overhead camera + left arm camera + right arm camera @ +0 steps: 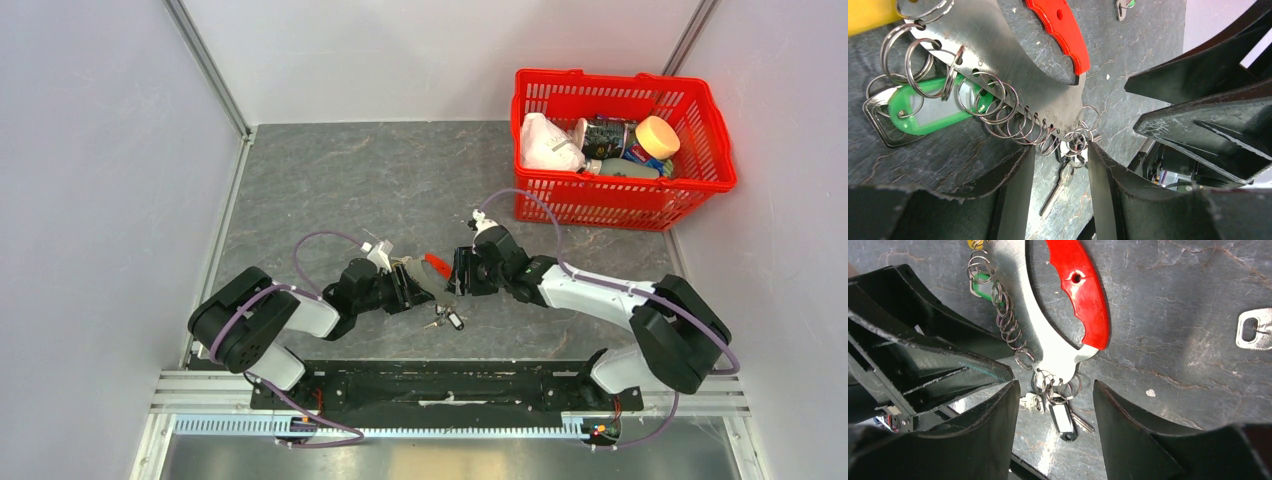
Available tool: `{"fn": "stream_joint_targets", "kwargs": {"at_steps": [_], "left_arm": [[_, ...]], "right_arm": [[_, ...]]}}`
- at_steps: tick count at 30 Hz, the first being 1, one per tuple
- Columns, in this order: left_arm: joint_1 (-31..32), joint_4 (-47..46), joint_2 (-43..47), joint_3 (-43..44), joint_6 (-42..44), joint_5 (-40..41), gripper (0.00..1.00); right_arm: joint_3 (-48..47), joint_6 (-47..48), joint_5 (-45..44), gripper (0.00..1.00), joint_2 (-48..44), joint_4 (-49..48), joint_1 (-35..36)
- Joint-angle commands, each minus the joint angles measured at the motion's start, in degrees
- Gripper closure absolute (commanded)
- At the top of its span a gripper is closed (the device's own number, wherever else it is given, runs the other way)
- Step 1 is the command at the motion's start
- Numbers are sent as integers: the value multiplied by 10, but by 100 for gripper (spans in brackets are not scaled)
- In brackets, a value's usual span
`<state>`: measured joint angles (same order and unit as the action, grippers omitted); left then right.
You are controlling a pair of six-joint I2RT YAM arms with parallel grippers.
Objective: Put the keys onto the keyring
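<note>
The keyring (437, 266) lies between my two grippers: an oval metal loop with one red part (1083, 295) and a silvery band (1013, 65) lined with small split rings. A green tag (923, 107) and a yellow tag (868, 15) hang from it. At its near end hang keys (445, 318), one with a black tag with a white label (1064, 420), one bare key (1058, 182). My left gripper (1060, 150) is open, tips at that ring cluster. My right gripper (1055, 387) is open, facing the same end from the other side. A loose key (1254, 330) lies apart.
A red plastic basket (625, 80) with bottles and a bag stands at the far right. Grey walls close the table on the left, back and right. The two grippers' tips (435, 280) are very close to each other.
</note>
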<state>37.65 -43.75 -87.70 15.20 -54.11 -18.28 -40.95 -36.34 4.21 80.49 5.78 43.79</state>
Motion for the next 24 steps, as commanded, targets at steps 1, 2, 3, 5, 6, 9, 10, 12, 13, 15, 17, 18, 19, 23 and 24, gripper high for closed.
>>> {"fn": "stream_joint_targets", "kwargs": {"at_steps": [1, 2, 3, 5, 6, 9, 10, 12, 13, 15, 17, 18, 19, 23, 24], "left_arm": [[4, 24, -4, 5, 17, 22, 49], [4, 24, -4, 5, 17, 22, 49], [4, 24, -4, 4, 17, 21, 49], [4, 24, -4, 4, 17, 22, 49], [4, 24, -4, 4, 17, 22, 50], [5, 23, -4, 4, 17, 23, 49], [5, 24, -5, 4, 18, 23, 49], [5, 21, -6, 4, 19, 23, 49], [5, 19, -7, 3, 19, 23, 49], [5, 13, -11, 3, 18, 23, 49], [5, 9, -15, 3, 18, 22, 49], [5, 8, -17, 4, 17, 22, 49], [5, 6, -18, 4, 17, 21, 49], [6, 1, -22, 4, 16, 20, 49], [6, 1, -23, 4, 15, 20, 49]], "right_arm": [[2, -8, 3, 36, 27, -50, -6], [3, -6, 1, 36, 34, -53, -6], [3, -7, 1, 36, 40, -61, -7], [3, -9, -1, 35, 52, -82, -8], [2, -11, -1, 35, 57, -87, -9], [2, -16, -1, 34, 72, -99, -10], [2, -16, -5, 34, 77, -102, -11], [1, -16, -7, 34, 83, -105, -13], [1, -16, -9, 34, 87, -106, -14], [-1, -17, -8, 34, 95, -109, -16], [-1, -20, -1, 34, 103, -114, -17], [-1, -22, 5, 34, 105, -117, -17], [0, -25, 11, 34, 108, -120, -17], [3, -37, 31, 34, 115, -133, -17], [3, -39, 34, 34, 116, -135, -17]]}}
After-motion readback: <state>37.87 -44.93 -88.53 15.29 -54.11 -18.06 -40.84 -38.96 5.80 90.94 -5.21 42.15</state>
